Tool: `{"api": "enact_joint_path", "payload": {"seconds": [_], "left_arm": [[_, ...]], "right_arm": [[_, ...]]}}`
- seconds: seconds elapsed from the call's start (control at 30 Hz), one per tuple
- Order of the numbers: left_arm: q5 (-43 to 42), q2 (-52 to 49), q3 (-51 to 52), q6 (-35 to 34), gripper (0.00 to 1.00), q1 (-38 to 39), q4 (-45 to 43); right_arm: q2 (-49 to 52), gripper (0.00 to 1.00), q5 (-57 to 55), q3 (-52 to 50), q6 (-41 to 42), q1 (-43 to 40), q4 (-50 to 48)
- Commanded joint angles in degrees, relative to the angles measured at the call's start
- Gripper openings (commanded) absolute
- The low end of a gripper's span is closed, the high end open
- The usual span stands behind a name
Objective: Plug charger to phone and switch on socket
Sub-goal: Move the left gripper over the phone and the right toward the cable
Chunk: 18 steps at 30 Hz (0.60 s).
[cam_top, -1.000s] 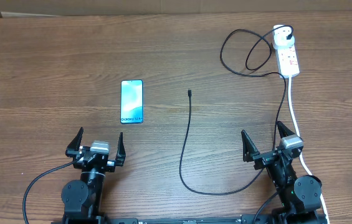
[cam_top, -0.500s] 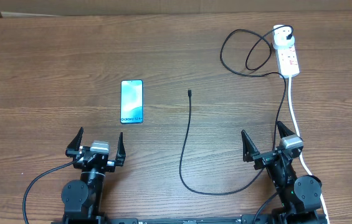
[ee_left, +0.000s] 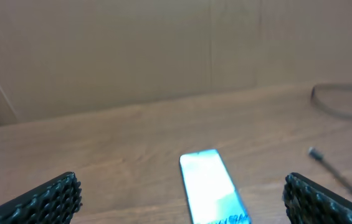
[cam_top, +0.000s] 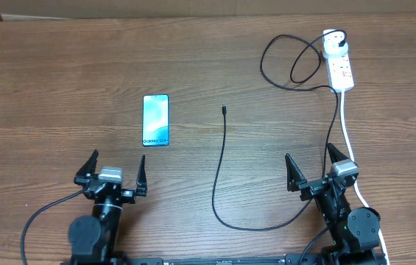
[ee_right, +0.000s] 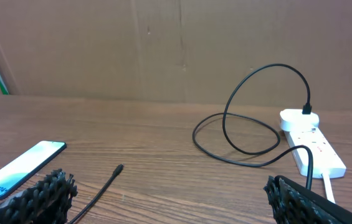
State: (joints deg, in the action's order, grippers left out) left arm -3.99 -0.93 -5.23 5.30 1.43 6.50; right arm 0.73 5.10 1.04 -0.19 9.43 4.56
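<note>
Hovering over brown wooden desk (cam_top: pixel 46 88), left hand (cam_top: pixel 118 157) and right hand (cam_top: pixel 309 152) splayed empty, slim blue-screened phone (cam_top: pixel 156 120) flat, thin black charger cable (cam_top: pixel 222 162) plugged into white power strip (cam_top: pixel 341 70).

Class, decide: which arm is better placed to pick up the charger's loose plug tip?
Right, probably: the plug tip lies nearer the open right gripper, while the open left gripper faces the phone.

Light was even and soft, shadows faint. The left wrist view was blurred (the phone (ee_left: pixel 213 186) washed out by glare); the others were sharp.
</note>
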Motion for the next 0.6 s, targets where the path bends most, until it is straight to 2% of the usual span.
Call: {"api": "enact_joint_path", "payload": {"seconds": [0.0,0.2,0.37,0.5,0.57], "left_arm": [[-2.58,-1.33,-5.77,-4.72,1.0,0.09,0.9],[-5.4,-9.2,-14.43,-6.73,1.0,0.09,3.67],[-7.72,-19.96,-24.9,-7.04,1.0,0.09,7.87],[-8.11,-29.55,-36.0,-7.04,1.0,0.09,16.79],[-8.17,-34.58,-42.03,-7.04,1.0,0.09,22.6]], "right_arm": [[-0.57,1.0,0.11,-0.55,0.15,0.26,-0.26],[-0.55,1.0,0.15,0.17,0.15,0.26,0.79],[-0.55,1.0,1.7,3.8,0.15,0.26,4.9],[-0.22,1.0,2.99,8.5,0.52,0.26,9.77],[0.39,1.0,3.34,11.63,3.41,0.26,13.0]]}}
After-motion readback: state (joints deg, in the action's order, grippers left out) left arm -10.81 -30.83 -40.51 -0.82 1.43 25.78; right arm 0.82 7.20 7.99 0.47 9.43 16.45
